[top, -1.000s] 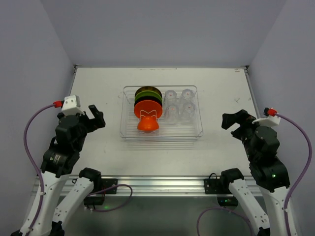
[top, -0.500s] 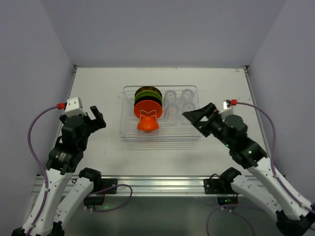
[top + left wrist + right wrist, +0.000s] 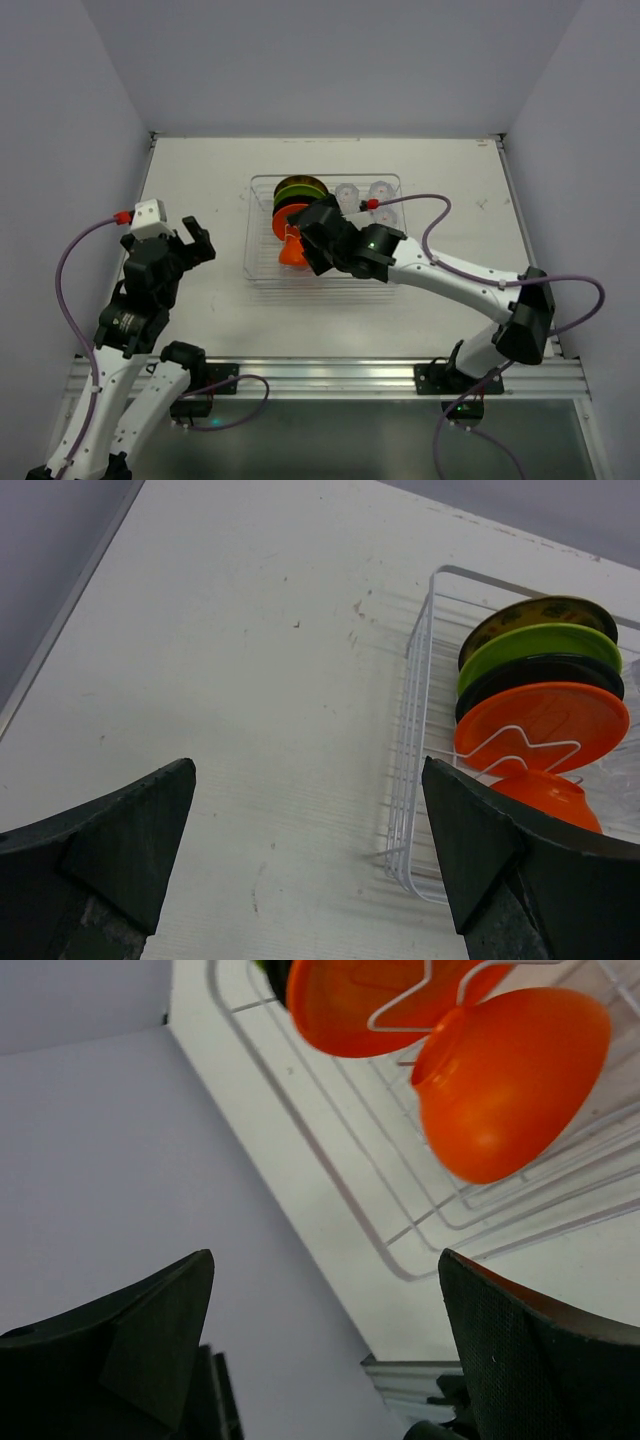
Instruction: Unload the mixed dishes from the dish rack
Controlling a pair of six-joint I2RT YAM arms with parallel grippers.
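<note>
While right gripper gapes by orange bowl, left gripper gapes

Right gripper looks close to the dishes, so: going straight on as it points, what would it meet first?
Probably the wire side of the dish rack, centred between the fingers of the open right gripper. The orange bowl sits just off that line; depth is unclear.

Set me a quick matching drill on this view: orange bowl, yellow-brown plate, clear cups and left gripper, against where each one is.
1. orange bowl
2. yellow-brown plate
3. clear cups
4. left gripper

A. right part of the dish rack
B. open, over bare table left of the rack
C. far end of the plate row
D. near end, just in front of the orange plate

Pairs: 1-D, 2-C, 3-A, 4-B
</note>
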